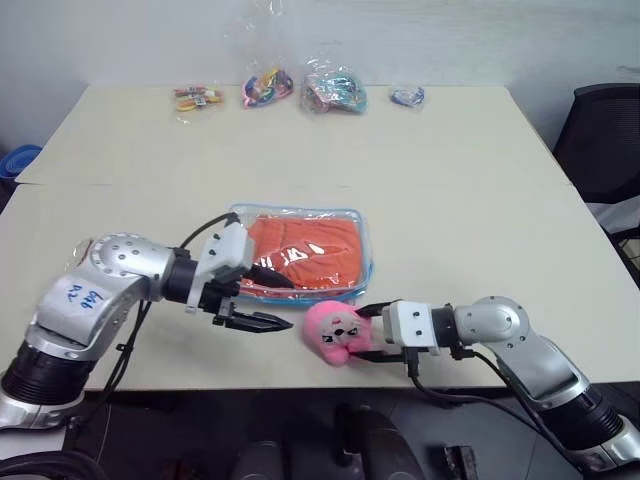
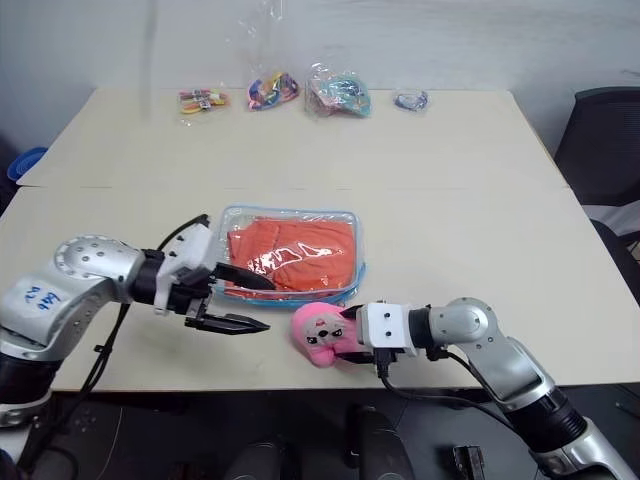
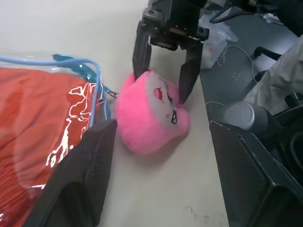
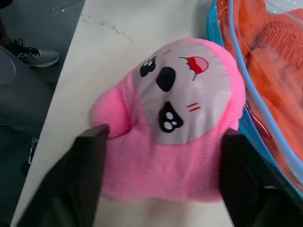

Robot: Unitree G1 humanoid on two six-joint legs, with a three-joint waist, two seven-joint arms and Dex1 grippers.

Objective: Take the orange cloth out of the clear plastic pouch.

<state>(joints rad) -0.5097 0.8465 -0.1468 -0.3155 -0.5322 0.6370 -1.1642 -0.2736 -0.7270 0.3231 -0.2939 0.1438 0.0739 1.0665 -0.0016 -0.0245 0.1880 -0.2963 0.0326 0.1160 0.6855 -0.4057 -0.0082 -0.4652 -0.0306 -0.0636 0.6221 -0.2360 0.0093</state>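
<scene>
Left wrist view: the right gripper stands with its two black fingers spread on either side of the soft pink plush toy with a printed face; the fingertips sit at the plush's flanks and I cannot tell whether they press it or just bracket it
Right pincer state: wide open around the plush, which rests on the pale beige table, so nothing is truly held
Left pincer state: the left gripper is open and empty, its upper finger lying over the near edge of the pouch, its lower finger above bare table
Task thing: the bright orange ribbed cloth lies folded flat inside the clear rectangular plastic pouch with light blue zipper trim, mid-table, fully enclosed as far as I can see
Plush position: touching the pouch's near right corner, just beside the blue trim
Risk, plush: it blocks that corner; a sweep of either arm could shove it into the pouch and skew it
Risk, pouch: smooth and light, it likely slides or lifts whole if only one gripper pulls
Risk, grasp: closing on film together with cloth would drag both; the opening's side is unclear
Far edge: small clear bags of colourful trinkets, well apart, no concern
</scene>
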